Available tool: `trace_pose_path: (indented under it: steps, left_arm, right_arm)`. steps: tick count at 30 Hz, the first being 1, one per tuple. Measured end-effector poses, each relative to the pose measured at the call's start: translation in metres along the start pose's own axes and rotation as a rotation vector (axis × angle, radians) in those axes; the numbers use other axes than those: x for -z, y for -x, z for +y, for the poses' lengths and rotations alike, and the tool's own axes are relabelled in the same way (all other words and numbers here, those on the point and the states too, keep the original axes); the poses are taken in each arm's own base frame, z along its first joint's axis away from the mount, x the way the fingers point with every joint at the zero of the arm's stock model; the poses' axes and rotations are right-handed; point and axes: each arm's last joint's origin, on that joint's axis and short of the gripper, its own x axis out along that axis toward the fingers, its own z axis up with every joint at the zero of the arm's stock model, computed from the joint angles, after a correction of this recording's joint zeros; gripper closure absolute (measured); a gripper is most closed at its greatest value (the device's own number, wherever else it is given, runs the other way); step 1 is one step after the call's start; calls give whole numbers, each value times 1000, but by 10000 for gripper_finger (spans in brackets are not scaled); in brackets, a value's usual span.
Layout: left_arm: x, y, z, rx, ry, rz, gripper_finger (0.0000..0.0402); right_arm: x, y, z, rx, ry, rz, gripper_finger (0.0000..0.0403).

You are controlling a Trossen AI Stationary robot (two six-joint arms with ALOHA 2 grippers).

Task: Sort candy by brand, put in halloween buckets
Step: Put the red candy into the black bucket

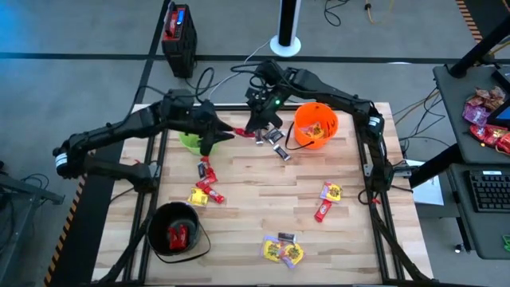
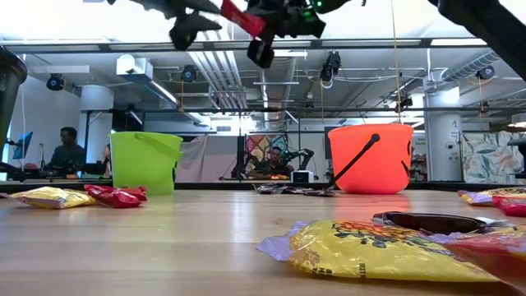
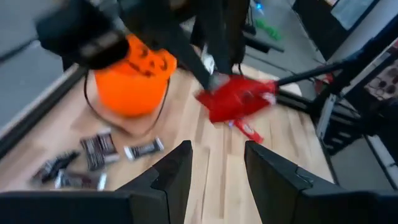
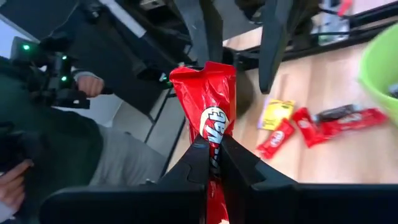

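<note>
You have a red candy (image 4: 208,118) clenched in the right pincer (image 4: 211,163), lifted above the far surface (image 1: 263,203) between the green bucket (image 1: 190,142) and orange bucket (image 1: 315,126), the left pincer (image 3: 216,171) released beside it; next, carry it to the black bucket (image 1: 174,231), which already holds red.

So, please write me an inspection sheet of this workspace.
Surface: wooden table, candy scattered on it.
Job's things: black bucket with a red candy inside; green bucket; orange bucket; dark candies beside it.
Clutter: nothing seen.
Grippers: right gripper shut on a red bar, above the table; left gripper open, facing it.
Cables: cables on the floor behind the table.
Surroundings: battery box, desk with keyboard, people seated in the room.
</note>
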Motion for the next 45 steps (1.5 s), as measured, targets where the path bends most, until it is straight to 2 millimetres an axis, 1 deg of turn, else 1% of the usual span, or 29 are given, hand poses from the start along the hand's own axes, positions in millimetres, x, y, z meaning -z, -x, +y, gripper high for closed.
trace_pose_path:
  steps: [5,9,14,19,22,24,27,28,30,32,34,36,38,40,43,45]
  left_arm:
    - [-9,-7,-13,-8,-14,-23,269]
    - [-12,-12,-21,26,-24,-17,269]
    - [-10,-14,-29,67,-32,-2,269]
    - [-10,-15,-31,75,-36,-5,272]
    - [-11,-15,-32,78,-53,-17,291]
    - [-11,-15,-32,79,-63,-16,320]
    - [-10,-15,-32,79,-66,-13,377]
    - [-10,-15,-32,78,-66,-13,386]
    - [-10,-15,-32,78,-57,-12,386]
    - [-10,-14,-33,76,-32,-2,388]
    - [-7,-8,-35,75,11,48,393]
    - [-2,2,-41,78,58,150,395]
    - [-4,12,-50,87,80,219,395]
    - [-7,26,-61,86,125,308,395]
    - [-14,50,-80,83,263,458,395]
    - [-12,63,-93,43,392,600,395]
  right_arm:
    - [1,-13,8,-86,2,19,390]
    - [1,-19,12,-103,6,28,390]
    - [1,-21,13,-107,-2,29,390]
    - [0,-20,12,-98,-5,26,390]
    - [0,-20,12,-100,-5,26,390]
    - [0,-20,12,-100,-7,27,390]
    - [0,-20,12,-101,-8,27,390]
    - [0,-20,12,-101,-12,27,390]
    - [0,-20,12,-102,-28,28,387]
    - [0,-20,11,-99,-51,29,374]
    - [0,-19,10,-89,-79,28,353]
    - [1,-18,9,-90,-116,30,328]
    - [1,-16,8,-90,-131,28,303]
    - [1,-16,8,-89,-126,26,282]
    - [1,-16,8,-88,-111,27,260]
    - [1,-16,8,-90,-94,27,250]
